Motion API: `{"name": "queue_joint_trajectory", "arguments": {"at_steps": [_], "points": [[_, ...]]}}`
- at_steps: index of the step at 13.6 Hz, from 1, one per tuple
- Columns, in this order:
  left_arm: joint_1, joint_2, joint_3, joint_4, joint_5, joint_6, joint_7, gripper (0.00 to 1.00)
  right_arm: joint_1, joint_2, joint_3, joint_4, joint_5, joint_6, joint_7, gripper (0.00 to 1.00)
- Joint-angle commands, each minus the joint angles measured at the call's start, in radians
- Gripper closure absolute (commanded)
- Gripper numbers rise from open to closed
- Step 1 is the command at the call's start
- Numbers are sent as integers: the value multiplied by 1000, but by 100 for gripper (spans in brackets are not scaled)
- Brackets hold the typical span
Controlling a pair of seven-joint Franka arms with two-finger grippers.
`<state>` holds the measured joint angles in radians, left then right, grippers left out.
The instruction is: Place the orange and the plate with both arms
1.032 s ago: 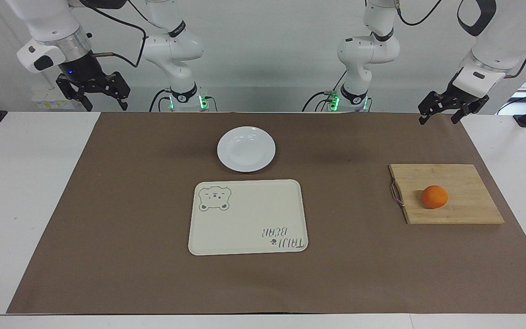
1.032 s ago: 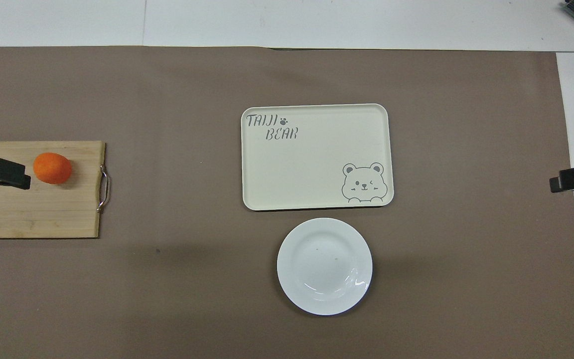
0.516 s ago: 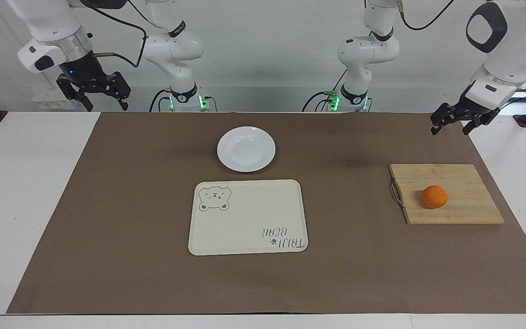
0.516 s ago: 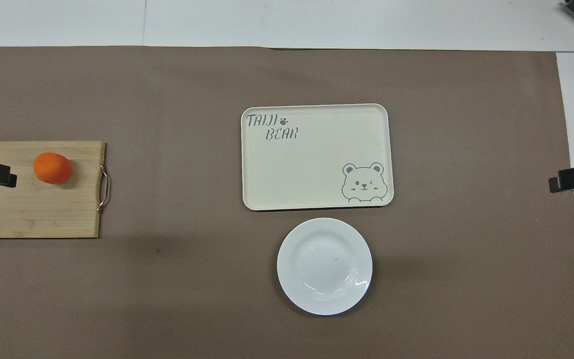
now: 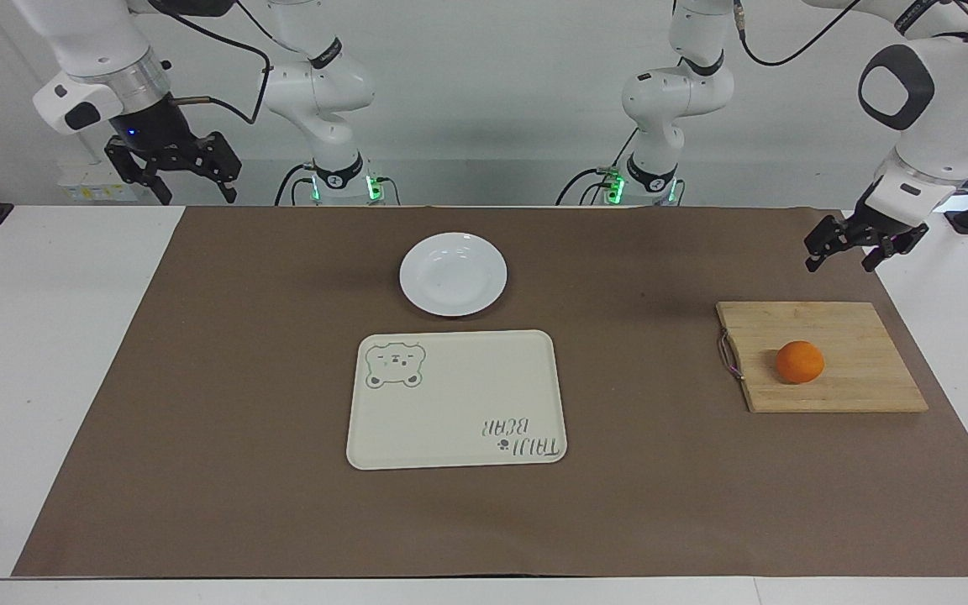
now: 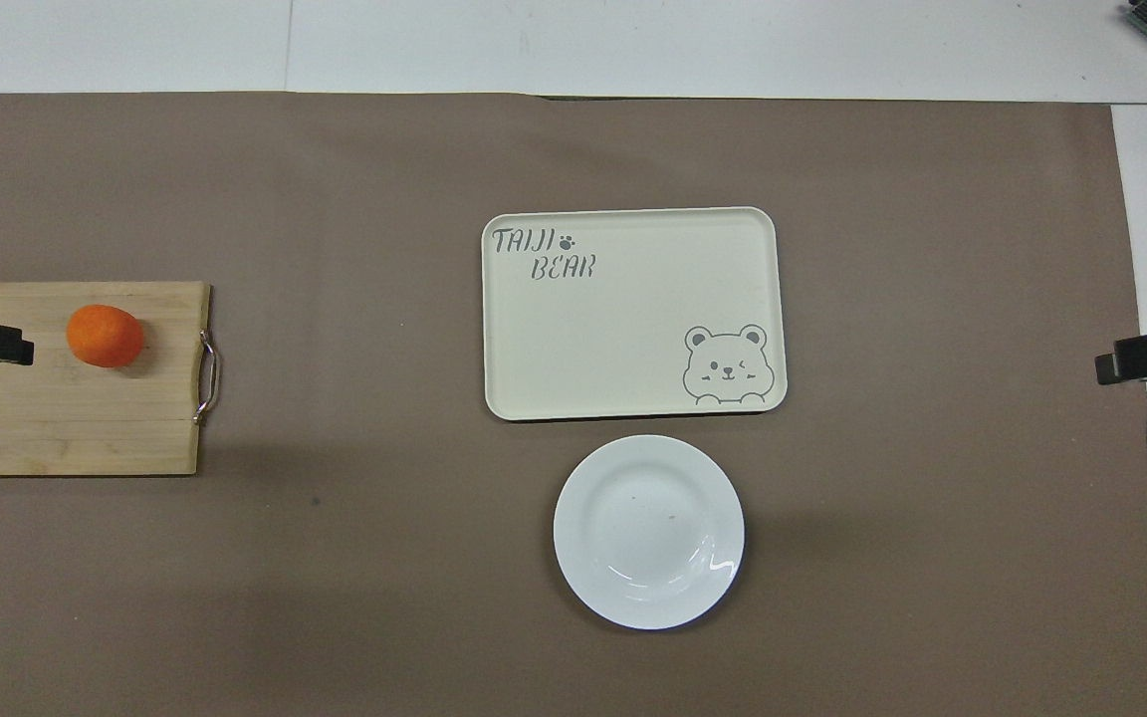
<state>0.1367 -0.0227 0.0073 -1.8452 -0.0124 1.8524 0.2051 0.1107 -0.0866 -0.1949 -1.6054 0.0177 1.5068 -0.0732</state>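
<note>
Two hands hang open and empty: left hand (image 5: 852, 249) above the bench (image 5: 55, 336) near the board (image 5: 862, 391) bearing the orange (image 5: 799, 362); right hand (image 5: 173, 168) waits. Plate (image 5: 453, 274) lies beside the tray (image 5: 467, 403).

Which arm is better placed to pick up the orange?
Left. Its claw hangs open by the cutting board holding the orange; the right claw waits at the table's other end.

A robotics lab: two white arms (image 5: 316, 92) bolted beside a paper-covered table (image 5: 64, 336)
</note>
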Motion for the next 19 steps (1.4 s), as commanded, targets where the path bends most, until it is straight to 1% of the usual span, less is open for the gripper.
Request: {"name": "queue_joint_trajectory", "arguments": {"at_steps": [1, 12, 15, 17, 19], "points": [[11, 32, -9, -20, 17, 63, 13, 0, -3, -24, 5, -25, -13, 3, -19, 0], [26, 236, -9, -29, 19, 280, 28, 0, -3, -24, 5, -24, -13, 3, -20, 0], [20, 291, -9, -54, 17, 347, 27, 0, -3, -24, 5, -24, -13, 3, -19, 0], [24, 305, -9, -89, 17, 401, 27, 0, -3, -24, 5, -24, -13, 3, -20, 0], [24, 320, -9, -126, 17, 425, 14, 0, -3, -22, 5, -24, -13, 3, -20, 0]]}}
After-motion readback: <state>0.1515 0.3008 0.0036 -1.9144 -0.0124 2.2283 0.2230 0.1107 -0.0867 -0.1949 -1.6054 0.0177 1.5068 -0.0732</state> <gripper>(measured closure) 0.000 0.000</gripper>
